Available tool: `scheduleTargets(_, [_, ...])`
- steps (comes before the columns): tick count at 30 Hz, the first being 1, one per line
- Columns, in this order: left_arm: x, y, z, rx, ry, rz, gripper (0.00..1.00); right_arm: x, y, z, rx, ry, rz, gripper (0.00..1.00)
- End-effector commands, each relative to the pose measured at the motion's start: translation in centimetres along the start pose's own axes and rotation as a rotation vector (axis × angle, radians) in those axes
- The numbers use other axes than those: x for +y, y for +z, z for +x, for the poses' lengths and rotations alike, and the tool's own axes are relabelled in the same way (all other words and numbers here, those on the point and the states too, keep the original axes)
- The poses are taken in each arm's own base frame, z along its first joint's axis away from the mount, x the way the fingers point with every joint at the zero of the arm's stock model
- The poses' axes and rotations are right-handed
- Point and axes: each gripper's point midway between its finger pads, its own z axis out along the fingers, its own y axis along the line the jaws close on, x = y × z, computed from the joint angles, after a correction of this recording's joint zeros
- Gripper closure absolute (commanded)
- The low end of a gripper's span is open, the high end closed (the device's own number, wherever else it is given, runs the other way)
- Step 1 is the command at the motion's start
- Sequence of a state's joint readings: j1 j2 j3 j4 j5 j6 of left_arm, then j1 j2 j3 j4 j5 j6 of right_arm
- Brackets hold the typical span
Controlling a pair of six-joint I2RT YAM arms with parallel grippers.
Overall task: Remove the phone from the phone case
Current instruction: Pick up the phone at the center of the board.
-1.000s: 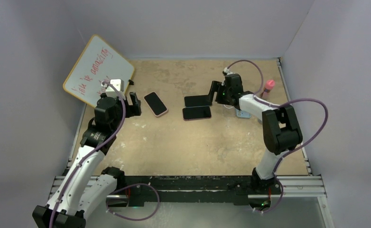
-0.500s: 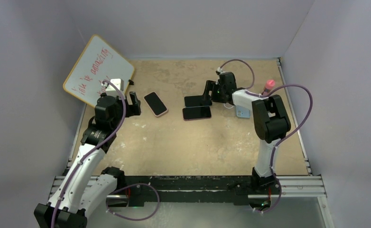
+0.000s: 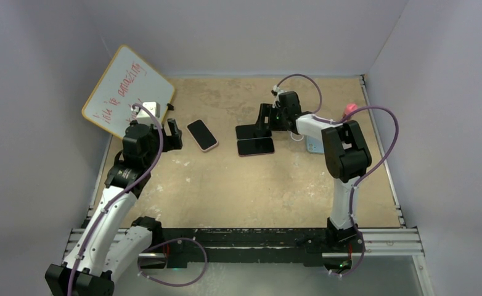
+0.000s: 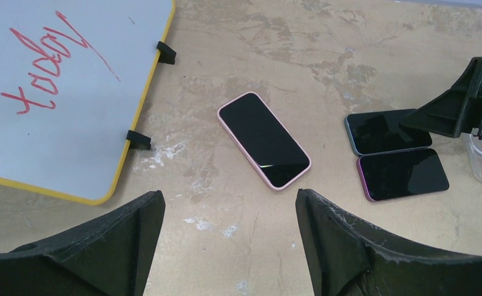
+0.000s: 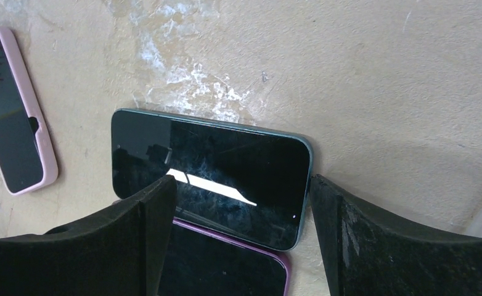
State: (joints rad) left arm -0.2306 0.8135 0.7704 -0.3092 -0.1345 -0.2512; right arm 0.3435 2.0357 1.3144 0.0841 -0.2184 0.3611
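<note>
- Far left, the whiteboard (image 3: 127,92) sits at the edge of the surface (image 3: 226,185).
- The left hand (image 3: 174,132) hovers beside it, fingers wide apart, gripping nothing.
- The pink-cased phone (image 3: 202,135) lies face up, alone, just right of that hand.
- The teal phone (image 3: 249,131) and the purple-cased phone (image 3: 255,147) lie side by side, edges touching.
- The right hand (image 3: 264,118) hangs over the teal one, fingers spread, empty.

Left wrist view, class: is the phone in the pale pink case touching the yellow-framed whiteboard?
No, the black-screened phone in the pale pink case lies apart from the yellow-framed whiteboard, with tan tabletop showing between them.
</note>
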Motion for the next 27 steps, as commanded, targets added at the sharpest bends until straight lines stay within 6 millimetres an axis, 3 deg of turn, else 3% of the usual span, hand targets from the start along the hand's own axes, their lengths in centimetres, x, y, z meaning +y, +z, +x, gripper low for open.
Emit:
scheduleTargets(1, [0.0,0.3,-0.3,-0.013,-0.022,0.005,0.19,1.5,-0.3,-0.4,0.007,-0.028,-0.041,0.2])
scheduleTargets(8, [-0.2,0.3,-0.9,-0.013,-0.075,0.01,0.16,2.1,-3.1,-1.9,-0.073,-0.026,-0.035,0.17])
scheduleTargets(12, [-1.1,0.6,-0.8,-0.017,-0.108,0.054,0.09,2.7,-6.6,-3.6,-0.203,-0.026,-0.029,0.14])
scheduleTargets(16, [-1.7,1.7,0.3,0.022,-0.182,0.071,0.07,3.5,-10.9,-4.3,-0.316,-0.012,-0.071,0.1])
scheduleTargets(21, [-1.9,4.3,3.0,0.145,-0.285,0.025,0.07,4.4,-17.7,-4.6,-0.54,-0.006,-0.115,0.04])
scheduleTargets(23, [-1.5,5.6,4.5,0.191,-0.322,-0.023,0.07,4.3,-19.5,-3.4,-0.611,0.007,-0.137,0.01])
scheduleTargets(27, [-1.1,8.0,7.5,0.279,-0.382,-0.102,0.07,4.8,-23.3,-3.3,-0.745,0.002,-0.176,0.01])
